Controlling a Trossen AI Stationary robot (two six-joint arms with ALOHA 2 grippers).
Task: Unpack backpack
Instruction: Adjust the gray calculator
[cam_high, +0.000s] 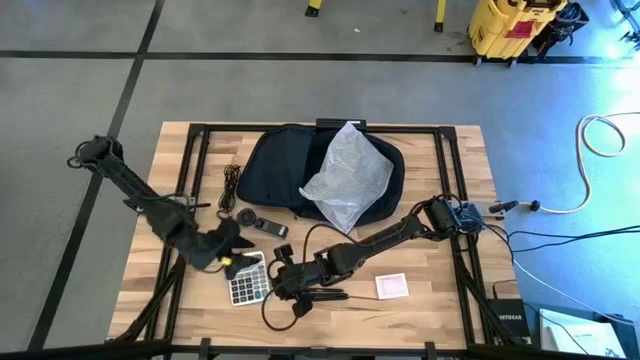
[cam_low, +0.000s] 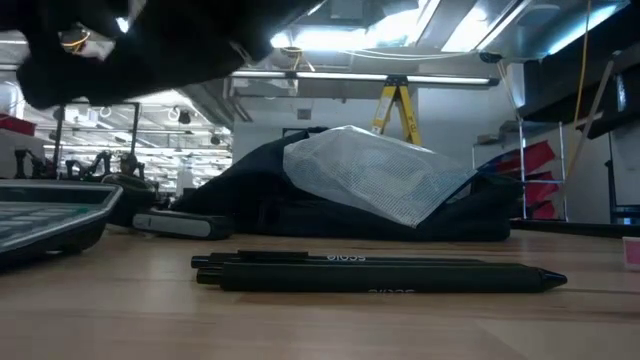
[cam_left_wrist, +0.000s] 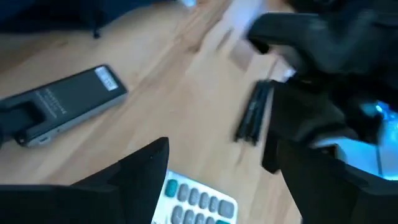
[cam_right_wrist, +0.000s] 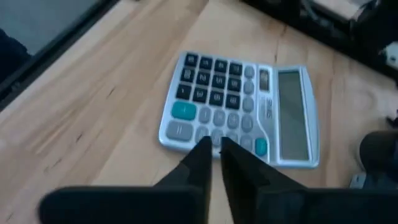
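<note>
The right gripper (cam_right_wrist: 214, 149) is clenched empty beside the calculator (cam_right_wrist: 239, 106), probably just after laying pens (cam_low: 370, 272) on the worktop (cam_high: 430, 310); the left gripper (cam_high: 228, 255) hovers released nearby.

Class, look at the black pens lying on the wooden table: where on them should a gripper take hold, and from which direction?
Grip the pens at mid-length, coming straight down from above with the fingers across their width. They lie flat and side by side on the table, so only their long sides offer a hold, and the middle probably keeps them from tipping.
</note>
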